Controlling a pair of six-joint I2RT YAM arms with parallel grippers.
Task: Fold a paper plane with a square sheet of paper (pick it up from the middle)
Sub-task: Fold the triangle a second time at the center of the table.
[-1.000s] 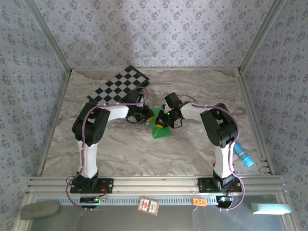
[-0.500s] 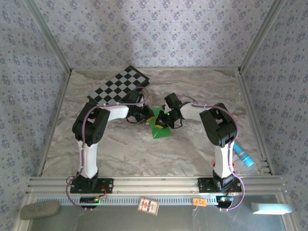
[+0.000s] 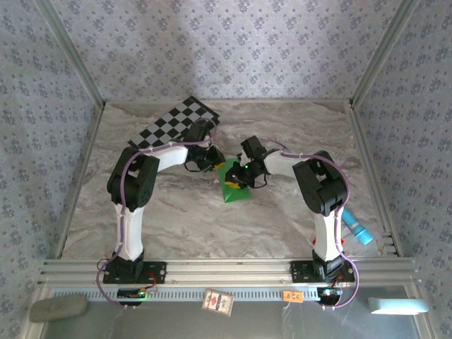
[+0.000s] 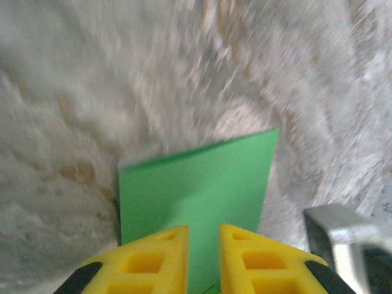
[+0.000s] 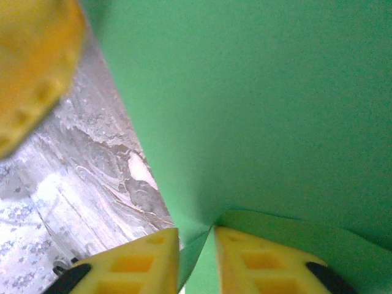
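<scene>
Top external: checkered board (image 3: 173, 121) beyond paper plane (image 3: 233, 192); blue cylinder (image 3: 359, 229) far right.

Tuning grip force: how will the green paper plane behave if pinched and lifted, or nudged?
Likely floppy: the paper plane is thin sheet, and it bends where it runs between the fingers of the right gripper. Probably very light for its spread, so a nudge would slide it across the marbled table rather than tip it.
</scene>
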